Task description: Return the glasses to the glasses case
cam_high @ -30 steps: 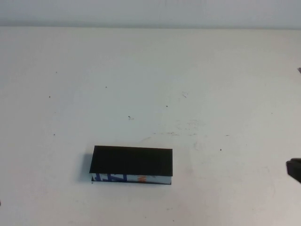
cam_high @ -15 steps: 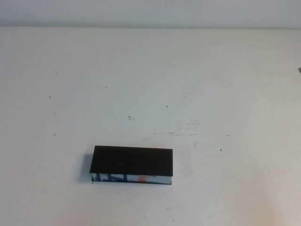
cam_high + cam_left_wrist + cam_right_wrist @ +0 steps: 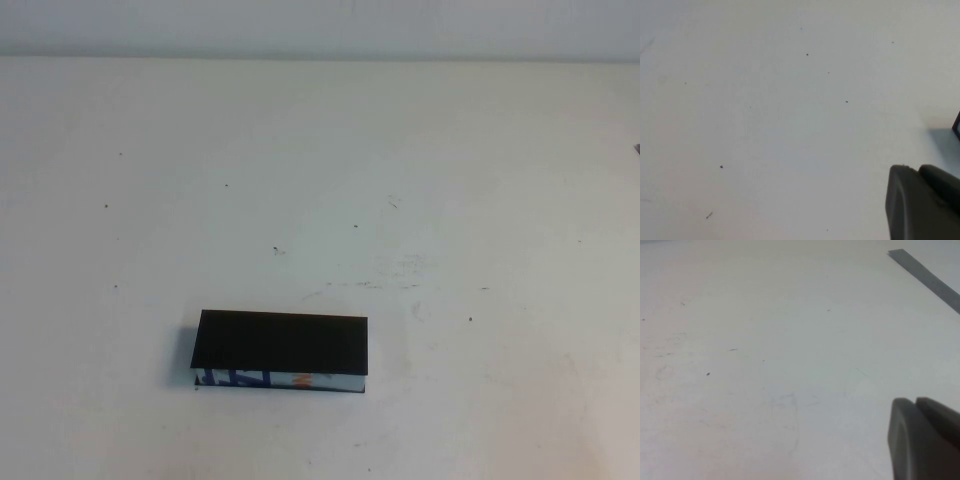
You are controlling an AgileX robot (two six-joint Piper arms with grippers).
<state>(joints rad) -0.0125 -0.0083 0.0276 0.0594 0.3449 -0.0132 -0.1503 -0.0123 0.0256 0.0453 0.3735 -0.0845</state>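
We saw the closed glasses case (image 3: 281,350) lying crosswise, nearer the left gripper (image 3: 925,202) than the right gripper (image 3: 925,440); both grippers' jaws were shut.

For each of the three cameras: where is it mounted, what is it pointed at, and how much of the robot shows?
High view: raised on the robot's side, angled down at the white table and the closed glasses case; neither arm shows.
Left wrist view: on the left arm, facing bare tabletop; part of the left gripper shows.
Right wrist view: on the right arm, facing bare tabletop; part of the right gripper shows.
Shared: the same speckled table in all three; the glasses appear nowhere.
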